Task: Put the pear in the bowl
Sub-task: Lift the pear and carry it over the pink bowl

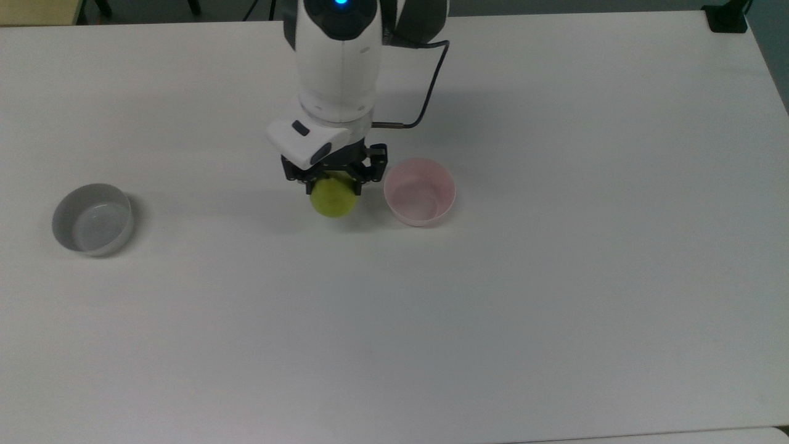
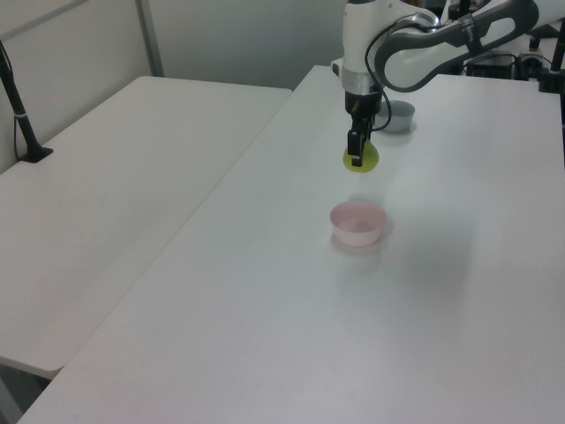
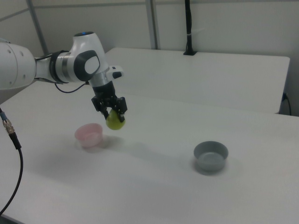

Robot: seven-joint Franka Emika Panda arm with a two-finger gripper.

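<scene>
No readable text in any view

No labels, brands, numbers or signs legible on the arm, the bowls or the table; only marking is a plain blue light on the arm's top housing (image 1: 339, 2), at the upper middle of the top view, and it carries no characters
</scene>
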